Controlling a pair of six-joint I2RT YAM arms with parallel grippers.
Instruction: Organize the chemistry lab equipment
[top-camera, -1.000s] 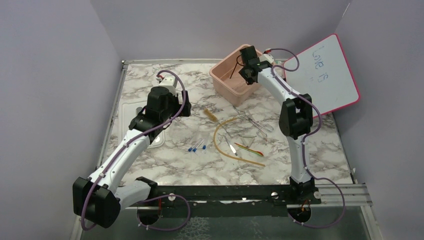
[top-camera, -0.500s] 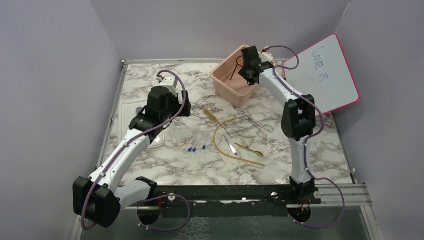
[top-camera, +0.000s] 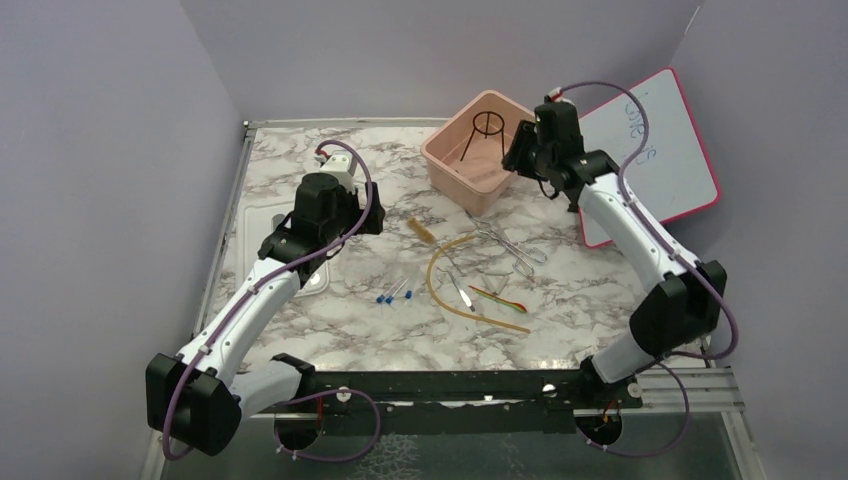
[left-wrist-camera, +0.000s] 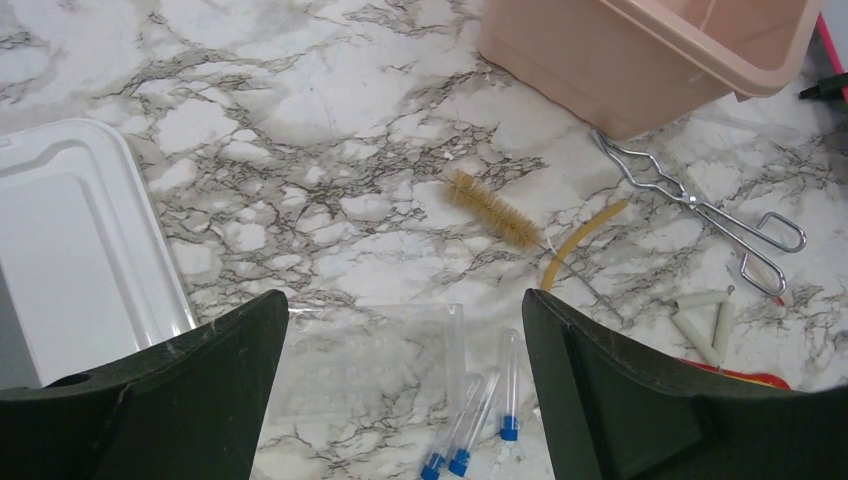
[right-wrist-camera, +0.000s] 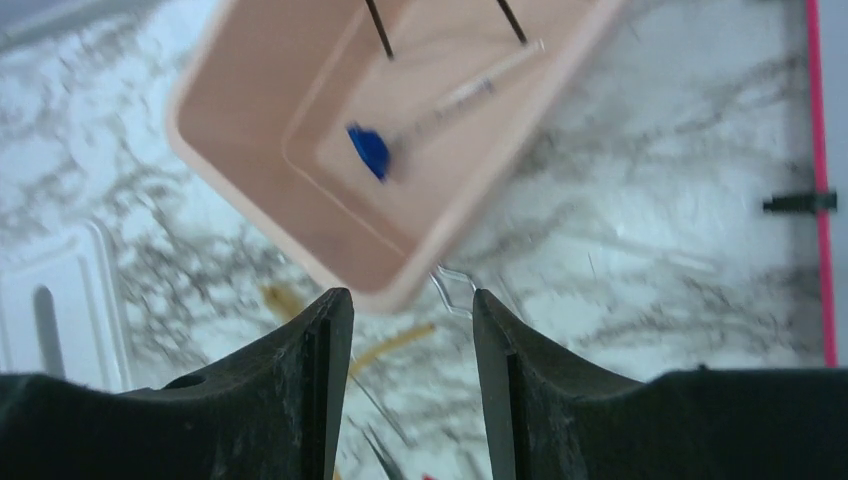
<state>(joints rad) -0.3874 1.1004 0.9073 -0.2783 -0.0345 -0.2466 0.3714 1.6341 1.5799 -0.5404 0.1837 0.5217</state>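
R end effector (top-camera: 522, 152) hangs over the right rim of pink bin (top-camera: 450, 178). Bin sits by far edge of surface (top-camera: 350, 330), right of centre. Fingers apart, nothing between them: empty. L end effector (left-wrist-camera: 400, 300) spread wide, also empty, above left half near white lid (left-wrist-camera: 80, 260) at left edge.

In bin: black wire tripod (top-camera: 487, 128) upright, plus blue cap (right-wrist-camera: 370, 152) on a clear stem (blurred, can't say more).

Loose on surface, centre to right:
- metal tongs (top-camera: 505, 245), just beside bin's near corner
- bristle brush (left-wrist-camera: 493, 210)
- tan rubber tube (top-camera: 432, 275), looping toward near edge
- small spatula (top-camera: 460, 290), inside the loop
- three blue-capped test tubes (left-wrist-camera: 508, 385), nearer centre

Judgement: drop-off looks done, next pick due; tongs are closest to R arm. To do it well:
- Rise clear of rim before swinging, then come straight down.
- Set fingers across both shafts near the pivot, not the loops.
- Thin steel lies flat, so tips must reach surface before closing.
- Release low in bin, away from tripod legs.
- Tube is floppy: grip mid-length; trailing ends may drag neighbours.
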